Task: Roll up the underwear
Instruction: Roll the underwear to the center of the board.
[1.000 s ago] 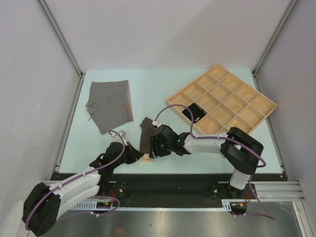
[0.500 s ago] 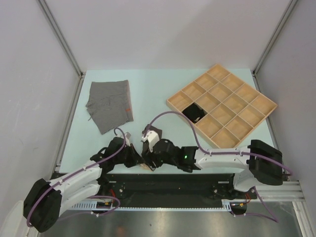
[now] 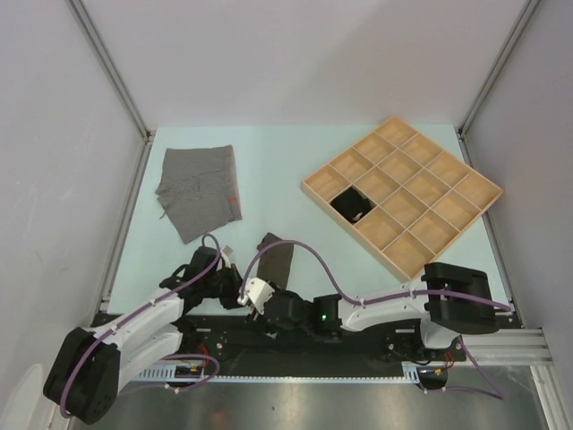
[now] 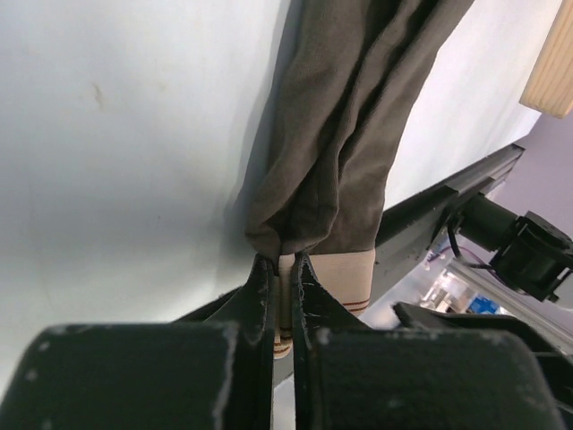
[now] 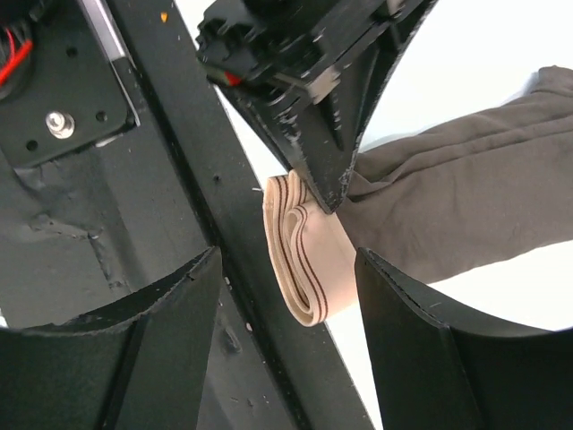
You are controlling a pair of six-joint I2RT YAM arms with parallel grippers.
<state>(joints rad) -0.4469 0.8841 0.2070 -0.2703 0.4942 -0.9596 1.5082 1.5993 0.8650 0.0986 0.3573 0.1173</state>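
Pinching brown underwear [image 4: 349, 134], left end effector [image 4: 285, 269], right end effector [image 5: 286, 269] agape

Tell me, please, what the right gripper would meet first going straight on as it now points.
Most likely the folded beige striped waistband of the dark brown cloth briefs, just ahead of the open right gripper; the shut left gripper pinching it sits close by, so depth is unclear.

Black left end effector [image 4: 282, 269], white arms [image 3: 143, 322], purple cables [image 3: 295, 243].
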